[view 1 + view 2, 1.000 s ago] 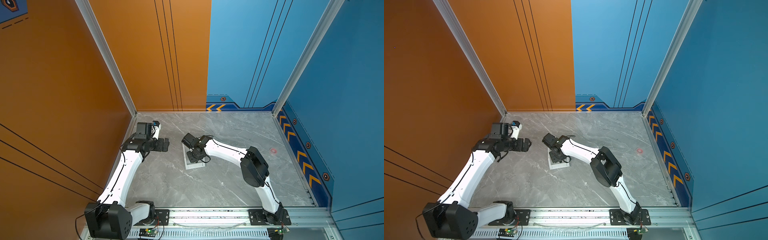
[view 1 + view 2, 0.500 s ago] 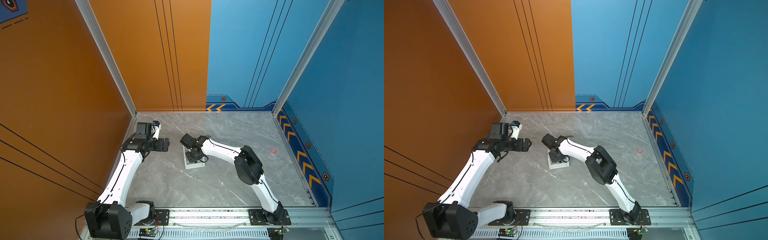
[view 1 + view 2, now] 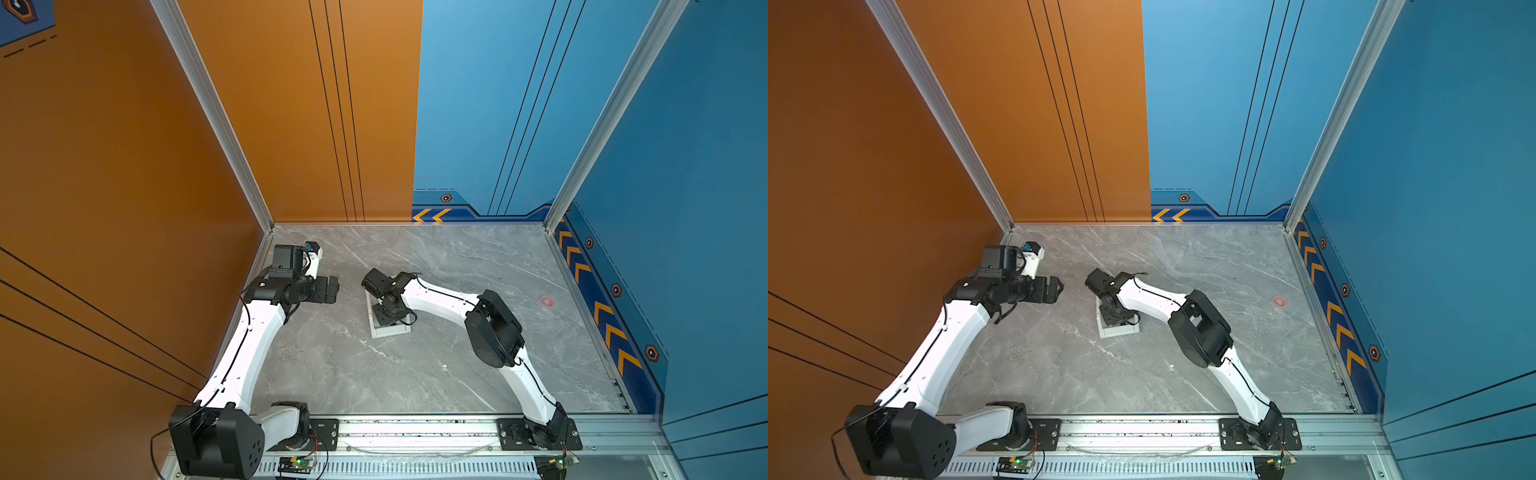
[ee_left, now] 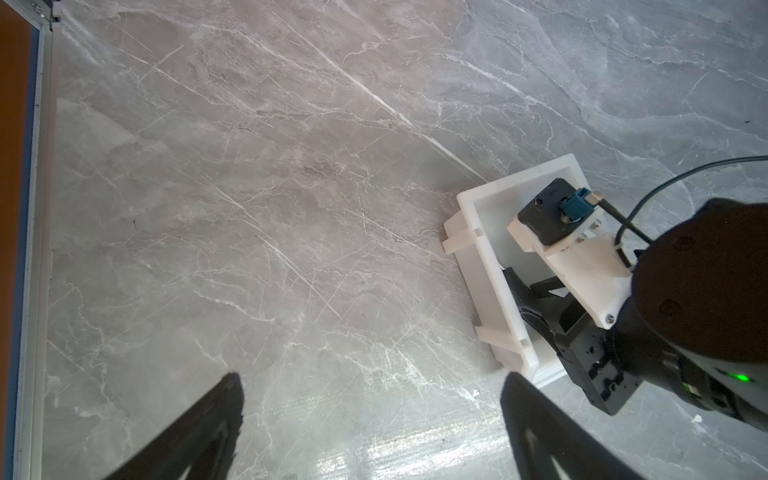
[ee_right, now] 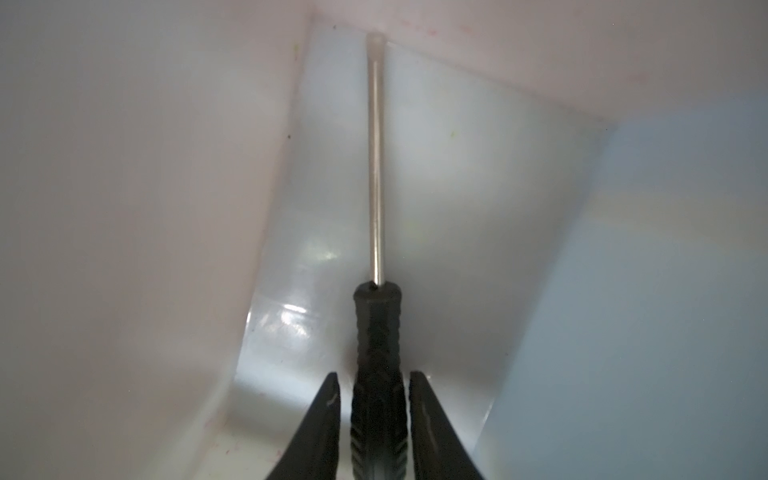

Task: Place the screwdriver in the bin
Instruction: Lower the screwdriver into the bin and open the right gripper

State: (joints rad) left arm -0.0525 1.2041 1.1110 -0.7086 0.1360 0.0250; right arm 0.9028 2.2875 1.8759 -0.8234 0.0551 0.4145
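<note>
Right wrist view, screwdriver (image 5: 377, 328) inside bin (image 5: 145, 208), fingers (image 5: 324, 432) slightly parted

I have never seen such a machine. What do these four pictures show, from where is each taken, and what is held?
This is a robot with two white-and-black arms fixed to a rail at the table's near edge. Two pictures look down on the whole scene from above, nearly alike. The other two come from small cameras on the arms' wrists, looking along each claw. On the grey table stand a white bin and, far to the right, a small red thing. The right claw reaches into the bin; the screwdriver is inside, between its fingers, with thin gaps on both sides, so it is not gripped. The left claw is open and empty, away from the bin.
</note>
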